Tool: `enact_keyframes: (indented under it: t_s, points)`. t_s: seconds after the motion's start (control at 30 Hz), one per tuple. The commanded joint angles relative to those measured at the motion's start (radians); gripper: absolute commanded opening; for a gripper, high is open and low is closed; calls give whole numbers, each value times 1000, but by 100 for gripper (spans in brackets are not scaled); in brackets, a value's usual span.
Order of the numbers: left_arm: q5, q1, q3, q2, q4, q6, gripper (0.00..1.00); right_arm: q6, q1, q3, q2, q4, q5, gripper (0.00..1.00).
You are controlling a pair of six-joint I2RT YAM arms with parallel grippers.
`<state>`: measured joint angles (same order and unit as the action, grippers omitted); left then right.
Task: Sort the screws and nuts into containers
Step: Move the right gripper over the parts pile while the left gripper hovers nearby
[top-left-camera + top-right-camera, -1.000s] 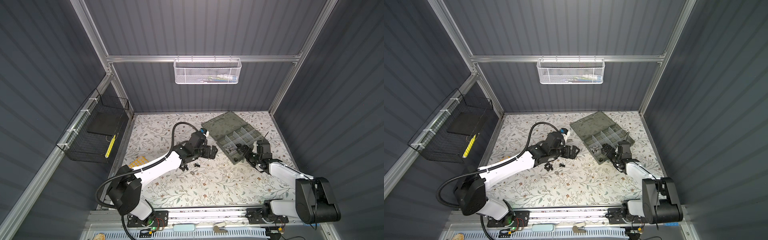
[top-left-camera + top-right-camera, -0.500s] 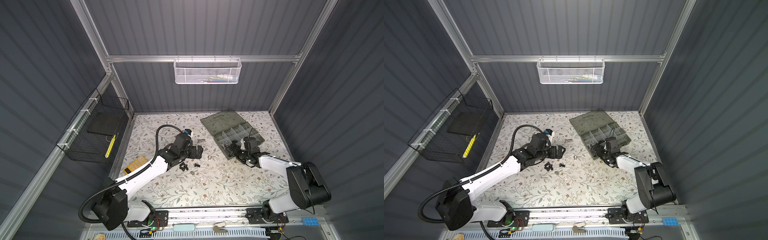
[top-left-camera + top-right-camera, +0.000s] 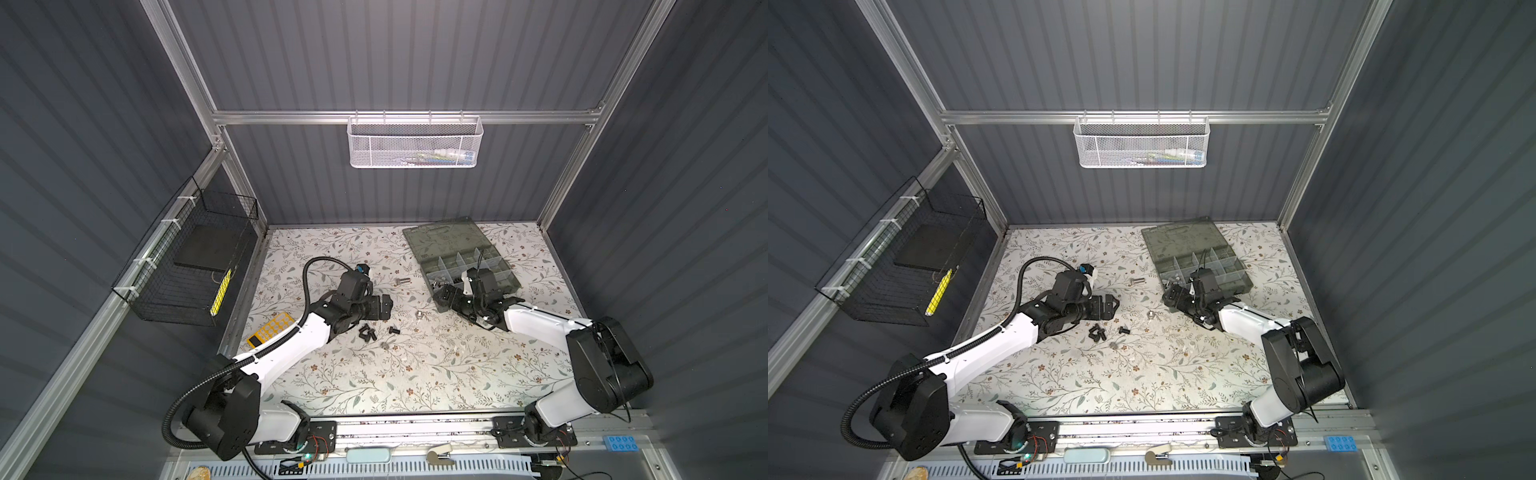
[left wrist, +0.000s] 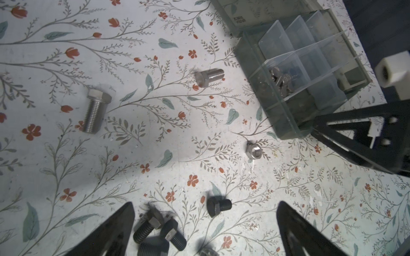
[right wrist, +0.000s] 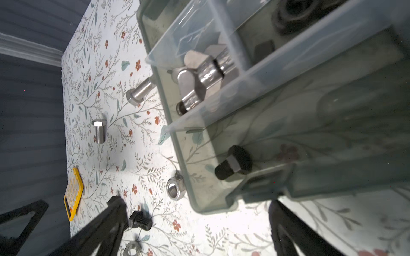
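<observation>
The grey-green organizer case (image 3: 446, 243) lies open at the back right, and its containers (image 4: 280, 82) hold silver pieces; one black screw (image 5: 234, 163) lies in a corner compartment. Loose on the mat are black screws (image 3: 368, 331) (image 4: 218, 206), silver screws (image 4: 95, 110) (image 4: 209, 77) and a silver nut (image 3: 419, 314) (image 5: 175, 188). My left gripper (image 3: 384, 305) (image 4: 205, 203) hangs open just above the black screws, holding nothing. My right gripper (image 3: 442, 297) (image 5: 194, 201) is open and empty at the case's near left corner.
A yellow grid card (image 3: 270, 330) lies on the mat beside the left arm. A black wire basket (image 3: 195, 266) hangs on the left wall and a white mesh basket (image 3: 415, 143) on the back wall. A second silver nut (image 5: 132, 250) lies near the black screws.
Both grippers have moved left: the left one away from the case to above the black screws, the right one along the case to its near left corner. Both stayed open.
</observation>
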<state>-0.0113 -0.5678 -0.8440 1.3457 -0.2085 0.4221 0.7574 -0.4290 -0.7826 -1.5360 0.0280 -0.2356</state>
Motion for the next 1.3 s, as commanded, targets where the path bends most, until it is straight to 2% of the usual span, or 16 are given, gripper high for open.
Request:
enact_keyframes:
  t_s: [0.0, 0.27, 0.47, 0.7, 1.03, 1.1, 1.27]
  points:
    - [-47, 33, 40, -14, 26, 2, 100, -61, -41, -42, 41, -68, 0, 99]
    - [-98, 90, 109, -90, 11, 72, 100, -222, -191, -113, 47, -155, 49, 99]
    - [-218, 158, 170, -132, -3, 148, 100, -329, -299, -192, -50, -191, 92, 99]
    - [-309, 212, 264, -183, 32, 225, 100, -408, -388, -288, -182, -226, 116, 82]
    - [-311, 240, 290, -234, -4, 227, 100, -458, -437, -404, -338, -285, 155, 62]
    - [-344, 241, 292, -230, -1, 230, 100, -461, -442, -420, -358, -293, 157, 59]
    - [-348, 243, 297, -231, 12, 238, 100, -472, -458, -432, -387, -306, 185, 54]
